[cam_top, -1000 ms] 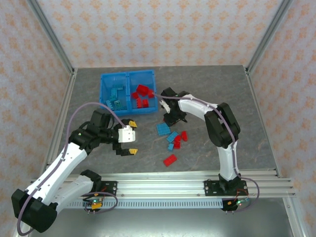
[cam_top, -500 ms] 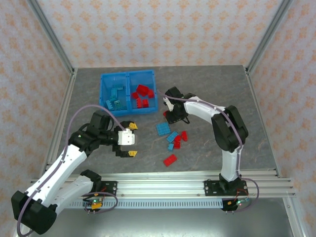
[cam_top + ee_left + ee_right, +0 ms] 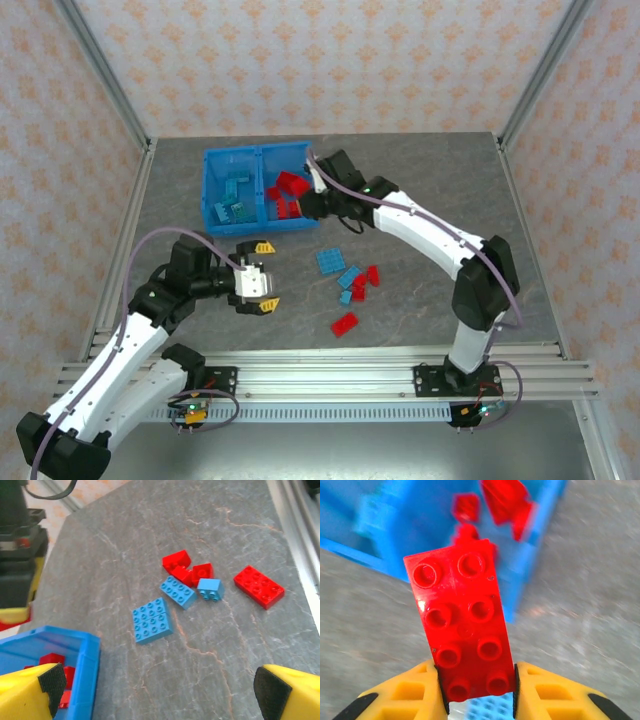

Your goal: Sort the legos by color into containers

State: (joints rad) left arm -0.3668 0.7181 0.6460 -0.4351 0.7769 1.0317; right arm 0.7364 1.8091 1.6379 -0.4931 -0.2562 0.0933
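Observation:
My right gripper point(image 3: 476, 690) is shut on a red eight-stud lego point(image 3: 460, 615), its yellow fingers point(image 3: 417, 697) clamping the near end. It hangs by the right wall of the blue bin point(image 3: 532, 565), close to the compartment holding red legos point(image 3: 505, 500). From above, the right gripper point(image 3: 308, 203) sits at the bin's point(image 3: 215, 160) right side; teal legos point(image 3: 232, 200) lie in the left compartment, red ones point(image 3: 287, 185) in the right. My left gripper point(image 3: 262, 276) stands open left of the loose pile. Loose blue plate point(image 3: 152, 620), blue bricks point(image 3: 177, 592) and red bricks point(image 3: 176, 560) lie on the table.
A red eight-stud brick point(image 3: 344, 323) lies nearest the front rail point(image 3: 330, 375). Metal frame posts point(image 3: 130, 130) and patterned walls enclose the grey table point(image 3: 440, 190). The bin's corner point(image 3: 87, 652) is close to the left gripper point(image 3: 160, 700).
The right gripper closed on a red lego on the table and carried it up and left to the bin's right side. The left arm drew back slightly toward the near left.

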